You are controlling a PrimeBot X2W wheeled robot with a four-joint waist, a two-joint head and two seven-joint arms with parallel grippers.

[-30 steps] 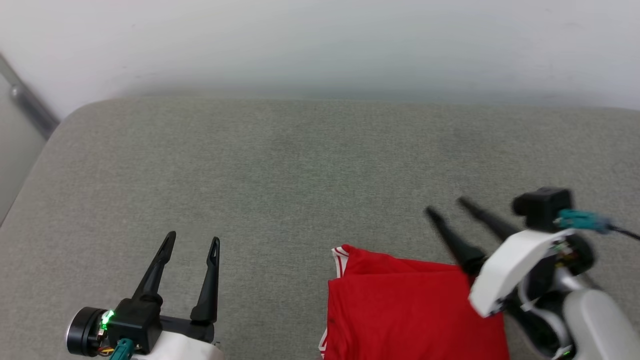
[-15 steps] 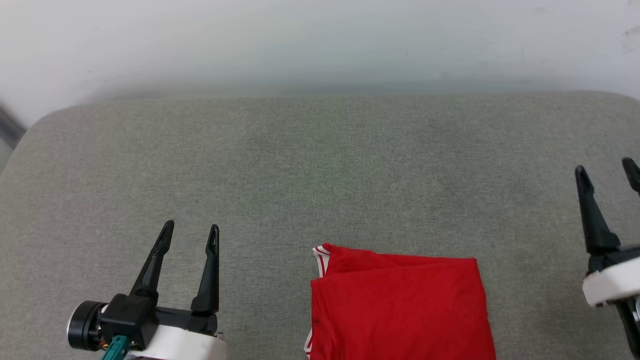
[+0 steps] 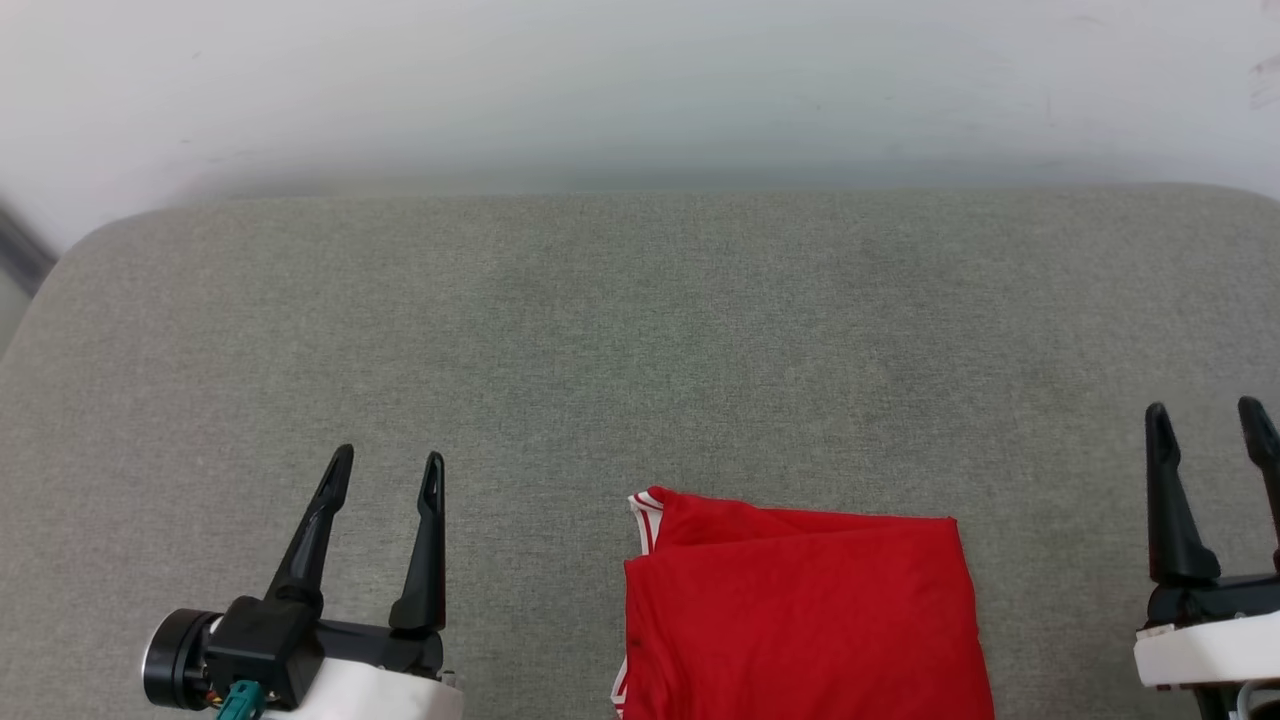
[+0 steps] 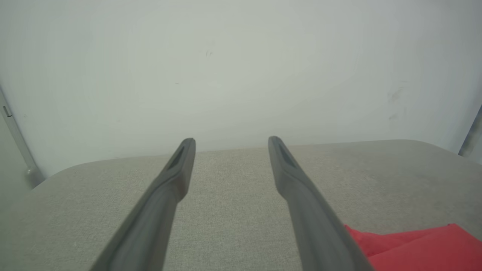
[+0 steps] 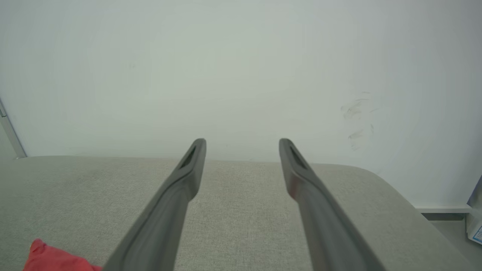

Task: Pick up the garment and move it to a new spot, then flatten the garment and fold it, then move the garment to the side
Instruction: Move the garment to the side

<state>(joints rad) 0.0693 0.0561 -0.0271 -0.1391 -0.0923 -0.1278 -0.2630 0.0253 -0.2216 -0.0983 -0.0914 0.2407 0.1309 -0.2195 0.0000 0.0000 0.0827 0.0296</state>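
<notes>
Head view: the garment (image 3: 800, 620) lies folded into a neat red rectangle at about 5 o'clock in the frame, flat on the grey cushion (image 3: 600, 350), with its near edge cut off by the bottom of the picture. The plain red side faces up. A bit of red-white striped trim (image 3: 645, 515) shows at the garment's 10 o'clock corner. The left gripper (image 3: 388, 460) sits at 7 o'clock, fingers pointing toward 12 and spread apart with nothing between them, well apart from the cloth. The right gripper (image 3: 1205, 410) sits at 4 o'clock by the frame's edge, its fingers likewise parted and empty, off the garment's 3 o'clock side and not touching it. A pale wall (image 3: 640, 80) runs behind the cushion at 12 o'clock.

Left wrist view: the left gripper (image 4: 231, 140) has its two dark fingers splayed wide over bare cushion, grasping nothing. A red corner of the garment (image 4: 414, 244) shows at 5 o'clock, partly behind the finger on that side.

Right wrist view: the right gripper (image 5: 243, 141) is released too, its fingers wide above the cushion. A small red edge of the garment (image 5: 52, 258) shows at 8 o'clock. Faint scuff marks (image 5: 356, 116) mark the wall at 2 o'clock.
</notes>
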